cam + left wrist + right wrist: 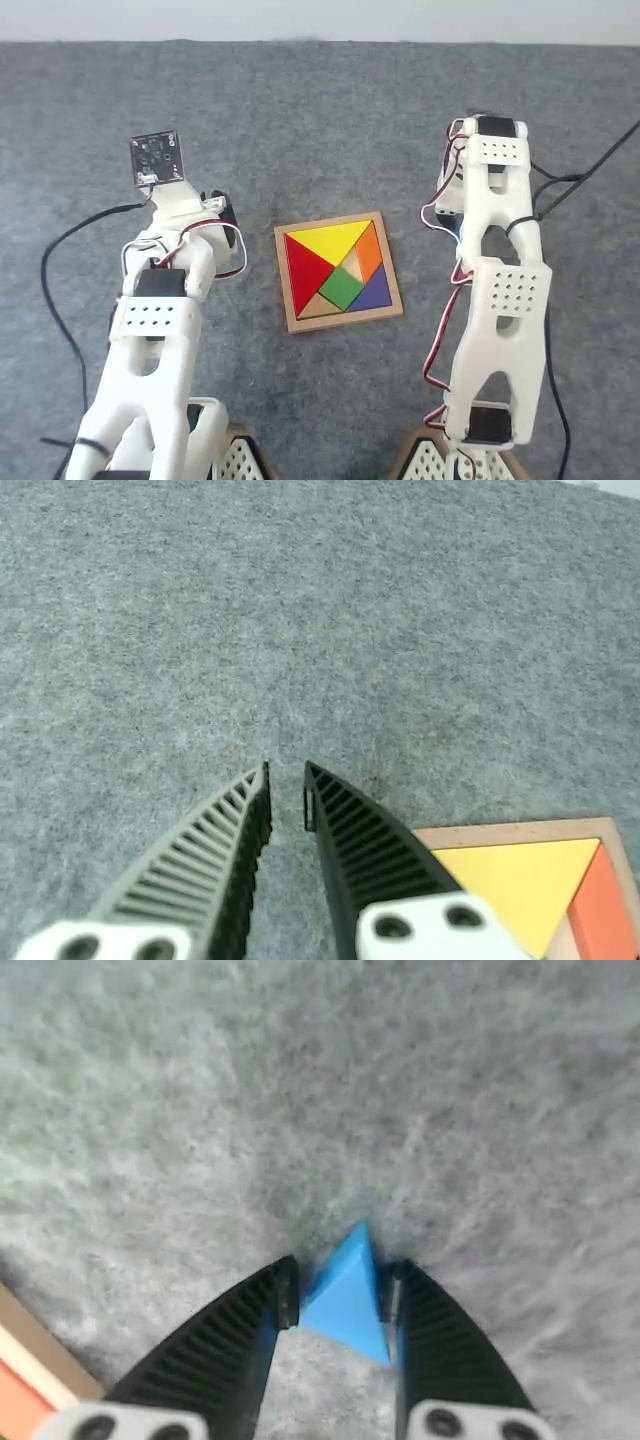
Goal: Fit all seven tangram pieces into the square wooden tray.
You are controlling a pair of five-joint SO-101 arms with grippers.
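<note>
A grey, carpet-like surface (300,120) covers the whole table, and a pale strip of wall (320,18) runs along its far edge. Black cables (50,290) trail over the grey on the left and right sides.

The square wooden tray (345,318) lies in the middle between the two arms, turned slightly. In it sit a yellow triangle (328,242) on the far side, a red triangle (303,270) on the left, an orange piece (369,252) on the right, a green square (342,288) near the centre and a purple triangle (373,295) at the near right corner.

The left gripper (285,780) hangs over bare grey just left of the tray, its jaws only a narrow slit apart with nothing between them.

The right gripper (340,1295) is down at the surface to the right of the tray, its jaws closed against both sides of a light blue triangular piece (345,1285) lying on the grey, outside the tray.
</note>
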